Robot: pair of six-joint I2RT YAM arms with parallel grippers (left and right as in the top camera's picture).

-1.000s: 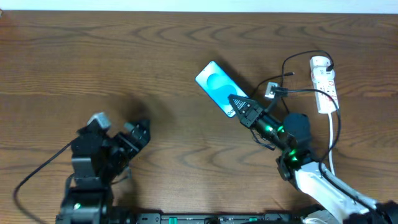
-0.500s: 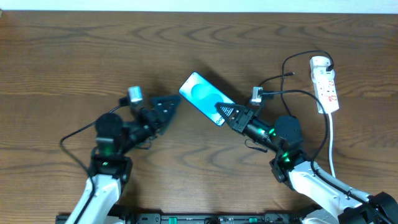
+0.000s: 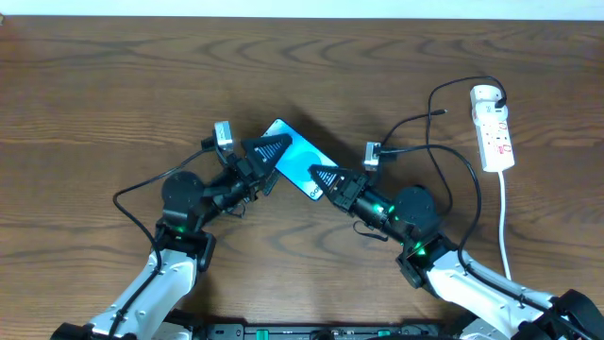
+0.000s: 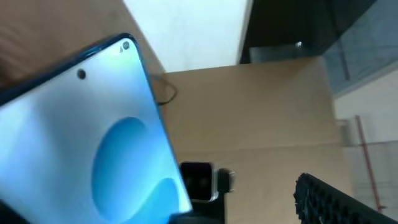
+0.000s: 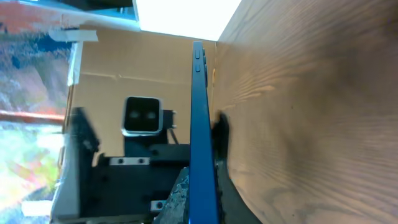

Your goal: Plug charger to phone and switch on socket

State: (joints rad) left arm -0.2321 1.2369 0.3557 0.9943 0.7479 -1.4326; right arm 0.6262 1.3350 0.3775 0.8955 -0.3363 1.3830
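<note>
The right pincer (image 3: 319,176) is clamping the slim blue-screened smartphone (image 3: 296,155) at mid-span of the brown wooden table (image 3: 113,85), seemingly offering it to the left pincer (image 3: 268,150), which is still wide open.

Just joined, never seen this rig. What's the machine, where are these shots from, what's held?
Two robot arms, each ending in two fingers, work at a brown wooden table. The wide picture looks down from above; the other two come from a camera on each wrist. On the table lie a white power strip and a thin black cable. The right arm's fingers grip one end of a slim smartphone with a blue-turquoise screen; the left arm's fingers are at its other end, still wide open.
</note>
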